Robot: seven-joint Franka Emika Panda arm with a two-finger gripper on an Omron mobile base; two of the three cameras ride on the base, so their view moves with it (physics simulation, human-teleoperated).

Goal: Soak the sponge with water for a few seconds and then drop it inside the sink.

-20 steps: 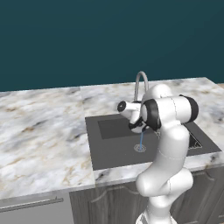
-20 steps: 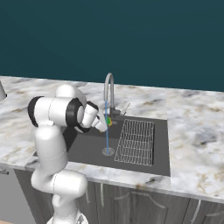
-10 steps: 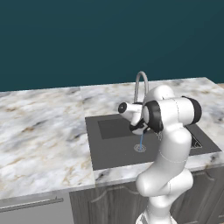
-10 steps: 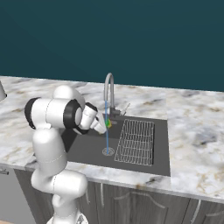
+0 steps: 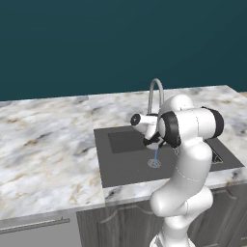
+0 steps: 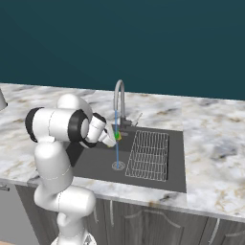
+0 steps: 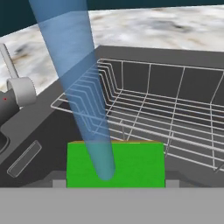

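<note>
- The arm is reaching over the sink (image 6: 95, 165), with its fingers (image 6: 115, 138) hanging above the dark basin just below the faucet (image 6: 118, 98) spout.
- The fingers are clenching the sponge (image 7: 116, 164); from the hand camera its green face is sitting squarely between the two tips, a thin orange edge running along its far side.
- From the right base camera the sponge (image 6: 117, 136) is showing as a small green speck at the end of the hand, up in the air and clear of the basin floor.
- The water (image 7: 74, 78) is falling as a pale-blue translucent stream and is landing on the sponge's green face, slightly left of its middle in the hand view.
- From the right base camera the stream (image 6: 116, 143) is running straight down from the spout, past the sponge, to the round drain (image 6: 117, 165).
- From the left base camera the fingers (image 5: 153, 143) are largely hidden behind the arm's own wrist, and a short piece of the stream (image 5: 155, 155) is showing below them, above the drain (image 5: 154, 163).
- A wire rack (image 6: 148, 154) is sitting in the right part of the basin, just beside the stream and apart from the sponge.
- The marble table (image 5: 43, 149) is surrounding the sink (image 5: 125, 169) on all sides.
</note>
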